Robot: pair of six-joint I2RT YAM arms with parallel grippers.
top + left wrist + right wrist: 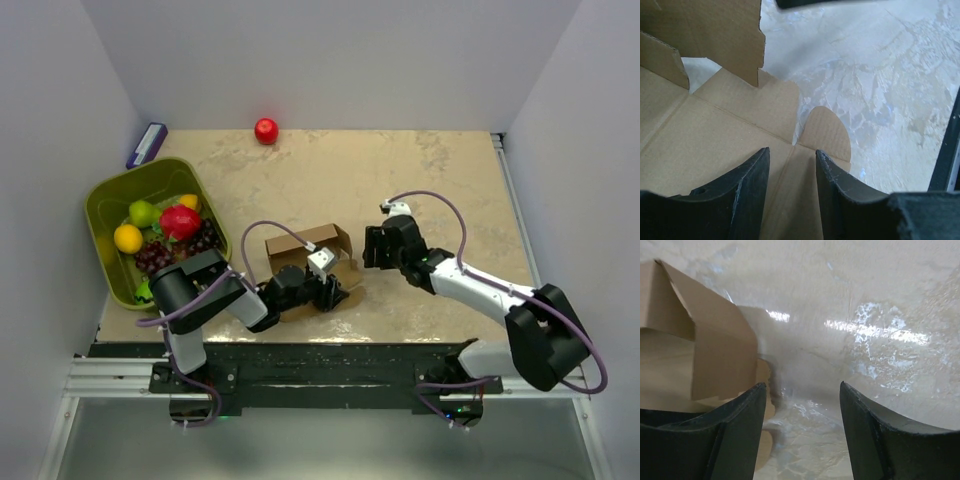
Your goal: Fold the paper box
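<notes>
The paper box (300,243) is plain brown cardboard, partly raised, with a back wall standing and flaps lying flat on the table near the front middle. My left gripper (328,292) is low over its near flaps. In the left wrist view the gripper (792,150) is open, with a flat panel of the box (715,125) and a rounded tab (827,132) beneath its fingers. My right gripper (371,249) sits just right of the box, apart from it. In the right wrist view it (802,383) is open over bare table, and the box wall (720,350) stands at its left.
An olive-green bin (105,200) with several fruits stands at the left edge. A red apple (266,130) lies at the back wall. A purple-blue object (147,143) lies at the back left corner. White walls close three sides.
</notes>
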